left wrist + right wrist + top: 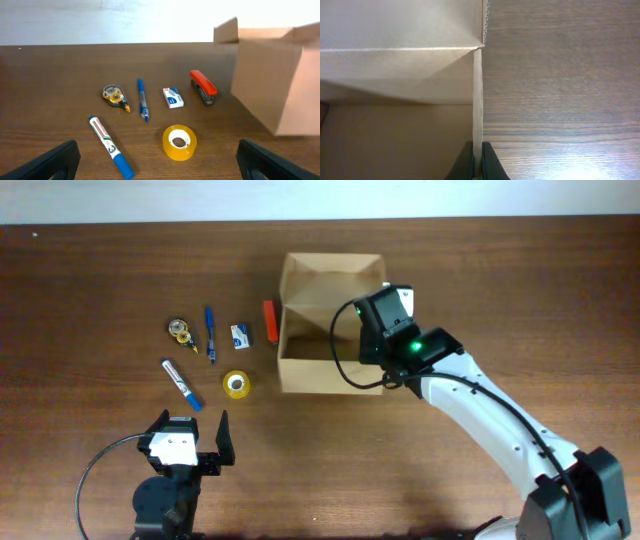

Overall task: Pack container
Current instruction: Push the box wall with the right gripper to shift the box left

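Note:
The container (325, 373), a tan cardboard box, stands open at the table's middle with its flap (330, 272) up at the far side. My right gripper (386, 325) is over its right wall. In the right wrist view the right gripper (478, 161) is shut on the thin edge of that wall (477, 100), one finger inside the box and one outside. My left gripper (192, 426) stands open near the front left with nothing between its fingers. Seen from the left wrist, the left gripper (159, 161) faces a yellow tape roll (179, 142) and a blue-capped marker (110, 146).
Left of the box lie a red stapler (269, 320), a small white box (241, 335), a blue pen (210, 333), a correction tape dispenser (181, 331), the marker (181, 384) and the tape roll (237, 384). A black cable (100, 465) loops by the left arm.

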`<state>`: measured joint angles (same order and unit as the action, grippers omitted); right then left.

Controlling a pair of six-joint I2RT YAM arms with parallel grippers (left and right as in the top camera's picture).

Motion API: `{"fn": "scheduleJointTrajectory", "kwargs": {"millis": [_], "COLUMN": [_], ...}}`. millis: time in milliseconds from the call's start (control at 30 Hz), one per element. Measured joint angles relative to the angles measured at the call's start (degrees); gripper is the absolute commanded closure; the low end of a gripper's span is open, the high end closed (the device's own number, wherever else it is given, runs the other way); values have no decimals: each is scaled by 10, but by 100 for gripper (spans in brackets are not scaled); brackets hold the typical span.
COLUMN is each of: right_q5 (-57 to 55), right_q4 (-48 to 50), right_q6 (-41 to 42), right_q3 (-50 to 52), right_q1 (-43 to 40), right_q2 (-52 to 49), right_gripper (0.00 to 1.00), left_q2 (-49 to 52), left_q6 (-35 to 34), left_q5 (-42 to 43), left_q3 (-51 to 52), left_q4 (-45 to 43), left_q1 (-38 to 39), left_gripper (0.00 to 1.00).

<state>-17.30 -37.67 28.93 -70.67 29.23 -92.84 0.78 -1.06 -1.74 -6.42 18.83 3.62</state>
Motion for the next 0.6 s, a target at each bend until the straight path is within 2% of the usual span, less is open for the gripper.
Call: {"fn": "scheduleJointTrajectory", "kwargs": {"millis": [367,600], "right_q5": [-22,32], "right_q4": [108,151], "right_q6": [-38,-89], "right_q3": [84,122], "right_q1": [-2,-32], "right_q2": [0,0], "right_gripper": [96,96], "left_q2": [0,0], "left_q6": [0,0], "left_q5": [0,0], "left_q3": [0,0], "left_q4": [0,0], "left_q1": [0,0], "left_gripper": [0,0]}}
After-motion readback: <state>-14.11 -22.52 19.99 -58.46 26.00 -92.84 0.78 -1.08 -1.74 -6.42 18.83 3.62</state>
